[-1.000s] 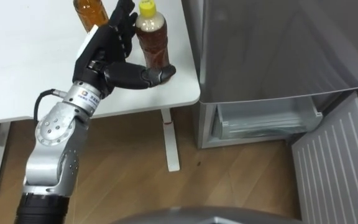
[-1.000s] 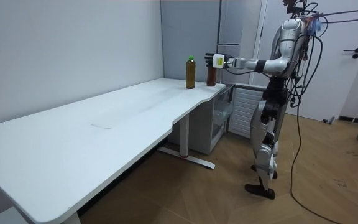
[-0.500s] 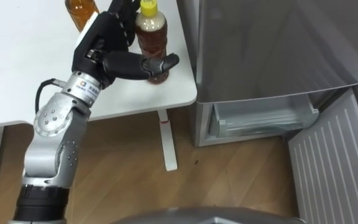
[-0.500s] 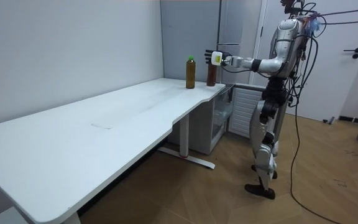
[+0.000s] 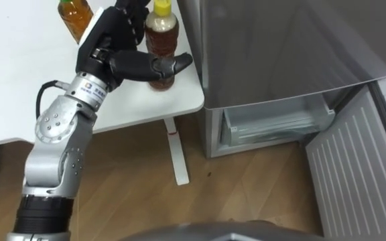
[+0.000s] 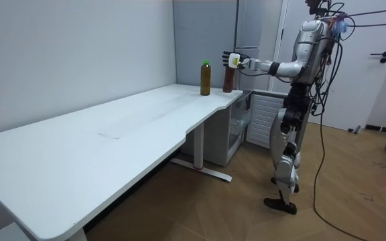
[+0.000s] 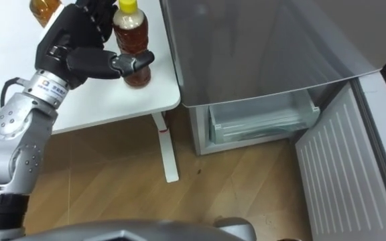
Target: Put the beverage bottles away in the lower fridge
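Clearly, the left hand (image 5: 112, 43) is open around the yellow-capped tea bottle (image 5: 162, 39): its thumb (image 5: 154, 65) lies across the front of the bottle's lower body, and the fingers go up behind it near the neck. The bottle is upright at the desk's (image 5: 19, 80) right front corner, just beside the fridge (image 5: 280, 47). Its base still touches the desk top. To its left, apart from the hand, is a second bottle of amber drink (image 5: 74, 13), further from the desk's front edge; in the eye views its top runs out of the upper edge, while the room view gives its green cap and shows both bottles standing side by side near that end of the desk. The eye views give what the room view hardly shows. The lower fridge door (image 5: 354, 167) is swung open to the right, with its white ribbed inner side turned up. Behind it is the lower compartment with a clear drawer (image 5: 273, 124), just above the wooden floor (image 5: 133, 194). A white desk leg (image 5: 177, 154) stands on that floor under the corner. The room view shows the robot standing upright in front of the fridge, at the desk's far end, with its left arm held out level to the bottle. The bottle's label band is visible under the thumb, but I cannot read any writing on it.
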You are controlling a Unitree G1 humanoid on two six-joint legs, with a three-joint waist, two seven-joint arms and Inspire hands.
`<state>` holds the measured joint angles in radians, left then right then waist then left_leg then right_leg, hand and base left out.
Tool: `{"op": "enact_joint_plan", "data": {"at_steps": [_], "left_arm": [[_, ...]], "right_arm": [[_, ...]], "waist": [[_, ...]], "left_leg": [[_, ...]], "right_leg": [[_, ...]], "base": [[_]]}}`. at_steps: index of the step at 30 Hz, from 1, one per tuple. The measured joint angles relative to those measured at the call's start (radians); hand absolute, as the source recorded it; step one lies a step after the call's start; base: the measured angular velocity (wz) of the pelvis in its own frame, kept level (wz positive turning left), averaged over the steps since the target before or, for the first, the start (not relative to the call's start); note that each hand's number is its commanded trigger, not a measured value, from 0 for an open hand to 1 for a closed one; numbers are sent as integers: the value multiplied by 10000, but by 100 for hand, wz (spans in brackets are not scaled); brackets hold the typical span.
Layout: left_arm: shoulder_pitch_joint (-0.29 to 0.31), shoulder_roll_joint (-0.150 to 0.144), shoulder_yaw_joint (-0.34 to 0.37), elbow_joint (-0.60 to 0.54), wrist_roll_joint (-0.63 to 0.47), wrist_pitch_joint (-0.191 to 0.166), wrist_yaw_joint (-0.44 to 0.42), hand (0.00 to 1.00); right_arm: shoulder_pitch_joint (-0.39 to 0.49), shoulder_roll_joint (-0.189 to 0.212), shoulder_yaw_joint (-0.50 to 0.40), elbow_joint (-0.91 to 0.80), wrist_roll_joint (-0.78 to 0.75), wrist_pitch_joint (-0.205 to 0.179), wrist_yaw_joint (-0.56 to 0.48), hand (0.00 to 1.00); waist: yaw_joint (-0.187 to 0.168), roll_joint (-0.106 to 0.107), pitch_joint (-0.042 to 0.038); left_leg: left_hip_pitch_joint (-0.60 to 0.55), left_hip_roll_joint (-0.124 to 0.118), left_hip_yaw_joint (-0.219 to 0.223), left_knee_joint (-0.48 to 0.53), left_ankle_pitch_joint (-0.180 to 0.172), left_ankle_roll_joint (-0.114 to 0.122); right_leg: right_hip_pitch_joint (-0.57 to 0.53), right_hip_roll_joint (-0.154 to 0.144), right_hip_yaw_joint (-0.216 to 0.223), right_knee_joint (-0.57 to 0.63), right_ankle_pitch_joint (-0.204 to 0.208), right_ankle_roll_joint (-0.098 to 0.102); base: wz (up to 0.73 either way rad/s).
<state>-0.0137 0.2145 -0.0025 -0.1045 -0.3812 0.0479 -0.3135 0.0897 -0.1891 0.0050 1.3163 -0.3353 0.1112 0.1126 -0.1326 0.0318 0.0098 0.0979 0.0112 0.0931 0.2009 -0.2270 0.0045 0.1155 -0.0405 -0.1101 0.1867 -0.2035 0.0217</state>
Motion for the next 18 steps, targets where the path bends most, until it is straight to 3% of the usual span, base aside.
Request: {"op": "enact_joint_plan", "data": {"at_steps": [6, 18], "left_arm": [[-347, 16, 96, 668, 31, 1, 54, 0], [-349, 42, 332, 1044, 31, 126, 54, 0]], "right_arm": [[3, 4, -81, -81, -315, 2, -12, 0], [79, 23, -80, -399, -312, 21, -35, 0]], "waist": [[14, 40, -25], [7, -47, 32]], "left_leg": [[25, 9, 114, -14, 1, 0], [119, 10, 174, -17, 0, 0]], "right_leg": [[-22, 6, 110, 6, 3, -4], [35, 9, 197, 15, 3, -4]], "base": [[-5], [-1]]}}
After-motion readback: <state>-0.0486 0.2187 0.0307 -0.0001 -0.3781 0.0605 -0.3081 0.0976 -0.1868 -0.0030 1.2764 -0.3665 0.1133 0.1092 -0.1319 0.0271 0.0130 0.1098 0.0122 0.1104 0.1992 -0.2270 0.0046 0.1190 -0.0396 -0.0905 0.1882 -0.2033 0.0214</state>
